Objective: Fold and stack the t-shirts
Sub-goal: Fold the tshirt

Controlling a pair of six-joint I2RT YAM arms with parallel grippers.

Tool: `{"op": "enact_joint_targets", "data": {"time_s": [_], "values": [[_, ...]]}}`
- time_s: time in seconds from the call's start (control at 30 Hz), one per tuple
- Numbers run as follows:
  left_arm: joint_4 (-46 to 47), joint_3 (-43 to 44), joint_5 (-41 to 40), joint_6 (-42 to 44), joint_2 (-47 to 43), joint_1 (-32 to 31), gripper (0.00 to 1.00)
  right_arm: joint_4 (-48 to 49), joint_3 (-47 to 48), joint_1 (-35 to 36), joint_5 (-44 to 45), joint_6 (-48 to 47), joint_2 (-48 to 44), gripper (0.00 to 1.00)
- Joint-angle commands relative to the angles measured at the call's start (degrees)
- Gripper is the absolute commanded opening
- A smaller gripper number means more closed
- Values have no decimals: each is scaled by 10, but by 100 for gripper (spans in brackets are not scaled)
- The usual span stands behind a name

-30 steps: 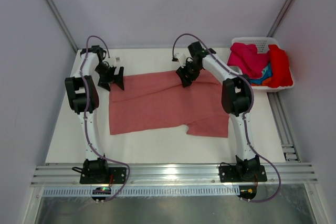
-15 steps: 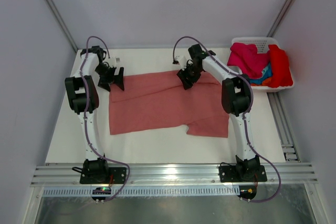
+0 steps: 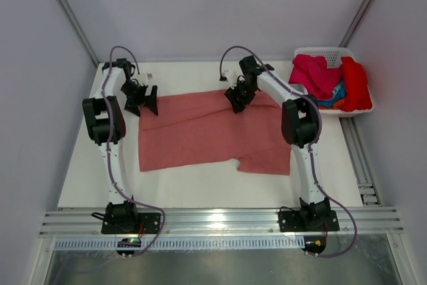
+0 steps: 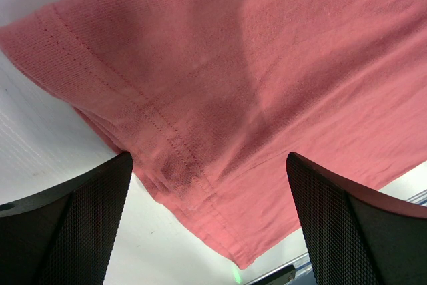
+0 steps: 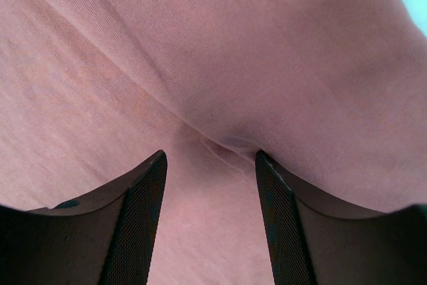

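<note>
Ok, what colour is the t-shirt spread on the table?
Plain salmon pink t-shirt, best seen from the top external view.

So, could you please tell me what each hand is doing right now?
Left hand: open, over the shirt hem.
Right hand: open, over a shirt fold.

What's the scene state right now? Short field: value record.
table: salmon t-shirt laid flat on it
left arm: left gripper open, above shirt's far-left corner
right arm: right gripper open, low over a crease near shirt's far edge
basket: white basket far right, holding magenta t-shirt, red t-shirt, others
stack: none in view
</note>
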Motion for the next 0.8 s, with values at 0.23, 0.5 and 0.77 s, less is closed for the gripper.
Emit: {"op": "enact_joint_targets", "data": {"time_s": [0.23,0.5,0.77], "values": [[-6,-5,27,4,-26,-3,99,-36,17,4,-2,-8,-43,60],[-3,-38,51,39,-149,-10,99,25,-111,4,48,54,-224,63],[57,-202,6,56,-279,-32,99,179,-338,3,410,74,-368,68]]}}
